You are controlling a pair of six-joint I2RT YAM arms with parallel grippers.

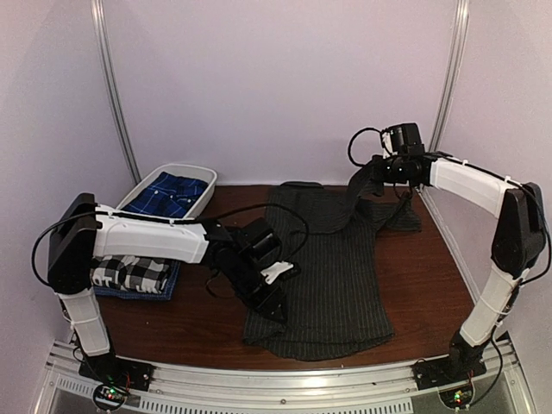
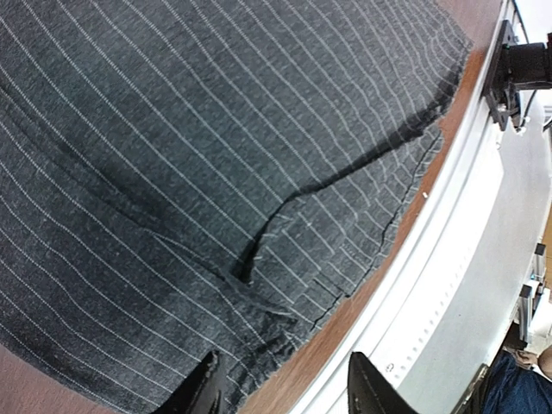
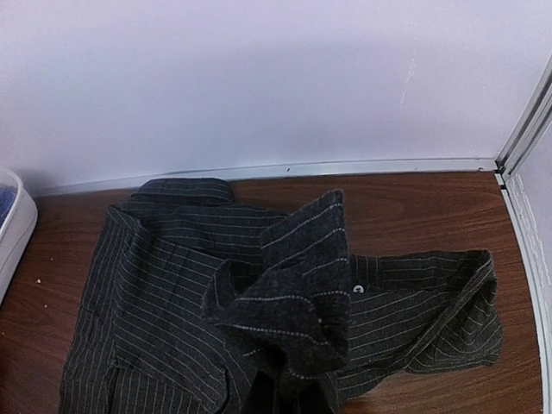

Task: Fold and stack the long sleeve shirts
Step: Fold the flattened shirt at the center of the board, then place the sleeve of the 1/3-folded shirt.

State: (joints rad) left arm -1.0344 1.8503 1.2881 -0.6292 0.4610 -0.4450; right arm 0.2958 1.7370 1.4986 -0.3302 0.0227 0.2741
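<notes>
The dark charcoal pinstriped shirt (image 1: 328, 267) lies spread across the middle of the table. My right gripper (image 1: 371, 177) is shut on its right sleeve cuff (image 3: 302, 293) and holds it lifted above the shirt's upper right; cloth hides the fingers. My left gripper (image 2: 285, 371) hovers open over the shirt's near left hem corner (image 2: 285, 319), with both fingers above cloth, gripping nothing. A folded black-and-white checked shirt (image 1: 129, 273) rests on a folded dark blue shirt (image 1: 142, 293) at the left.
A white basket (image 1: 200, 172) at the back left holds a blue plaid cloth (image 1: 172, 194). The metal rail (image 1: 285, 379) runs along the near edge, close to the hem. Walls close in the back and the right side.
</notes>
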